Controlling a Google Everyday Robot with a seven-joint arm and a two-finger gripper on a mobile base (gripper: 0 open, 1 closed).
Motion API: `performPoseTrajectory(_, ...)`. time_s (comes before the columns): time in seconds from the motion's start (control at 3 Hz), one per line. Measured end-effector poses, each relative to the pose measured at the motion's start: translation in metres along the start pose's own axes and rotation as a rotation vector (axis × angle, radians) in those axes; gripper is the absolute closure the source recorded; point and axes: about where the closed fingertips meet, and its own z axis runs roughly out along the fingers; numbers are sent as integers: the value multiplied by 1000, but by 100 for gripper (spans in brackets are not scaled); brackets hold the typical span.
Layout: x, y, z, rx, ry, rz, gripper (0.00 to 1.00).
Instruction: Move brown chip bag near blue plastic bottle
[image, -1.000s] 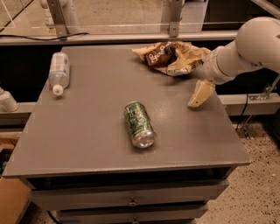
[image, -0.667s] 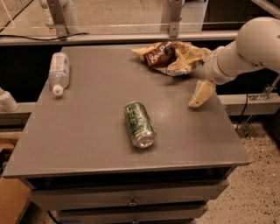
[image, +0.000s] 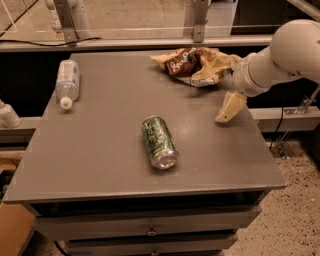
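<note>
Approaching: grasp step, bag not yet held; gripper (image: 226, 90) sits at the table's (image: 100, 165) right rear, just beside the chip bag (image: 195, 64).
Fingers: spread apart, nothing between them.
Chip bag: crumpled, at rear right.
Bottle (image: 67, 81): lying at rear left, well apart.
Next: pinch the bag's right edge, carry it left behind the can (image: 159, 142).

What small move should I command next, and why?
Probably ease the gripper left onto the right end of the brown chip bag to secure it: the gripper sits beside that end at the far right of the table, while the blue plastic bottle lies across at the left edge.
</note>
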Motion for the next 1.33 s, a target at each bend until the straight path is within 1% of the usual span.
performPoseTrajectory(0.33, 0, 0, 0, 0, 0, 0, 18)
performPoseTrajectory(1.0, -1, -1, -1, 0, 0, 0, 64)
performPoseTrajectory(1.33, -2, 0, 0, -2, -1, -1, 67)
